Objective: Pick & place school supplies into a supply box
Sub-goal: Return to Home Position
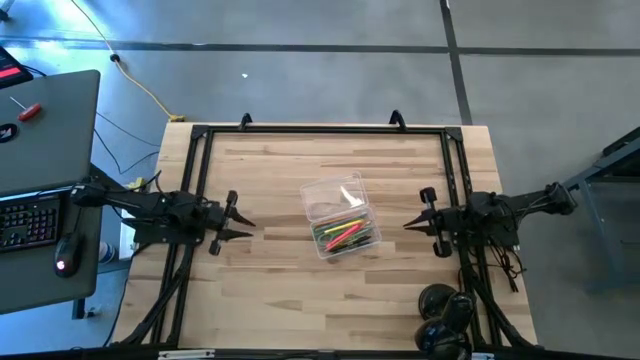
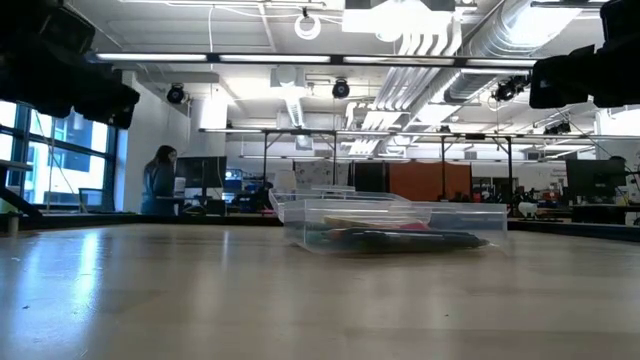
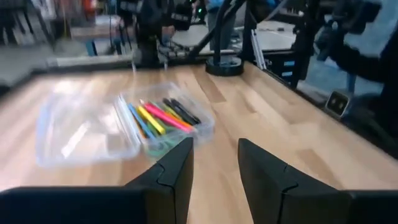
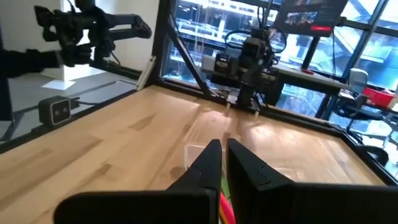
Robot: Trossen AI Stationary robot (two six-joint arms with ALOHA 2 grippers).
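The supply box (image 1: 340, 216) is a clear plastic box lying in the middle of the table, its open lid (image 3: 81, 130) spread flat beside it. Several school supplies (image 3: 163, 116), pens in yellow, pink, blue, green and black, lie inside the box's tray (image 1: 347, 235). My left gripper (image 1: 248, 224) hovers left of the box, pointing level at it with its fingers (image 3: 177, 168) open and nothing between them. My right gripper (image 1: 407, 224) hovers right of the box, shut (image 4: 224, 150) and empty.
A bulky black object (image 1: 445, 316) sits at the table's near right corner. A black frame (image 1: 320, 128) runs along the table's far edge and sides. A desk with a keyboard and mouse (image 1: 62, 250) stands left of the table. Bare wood lies around the box.
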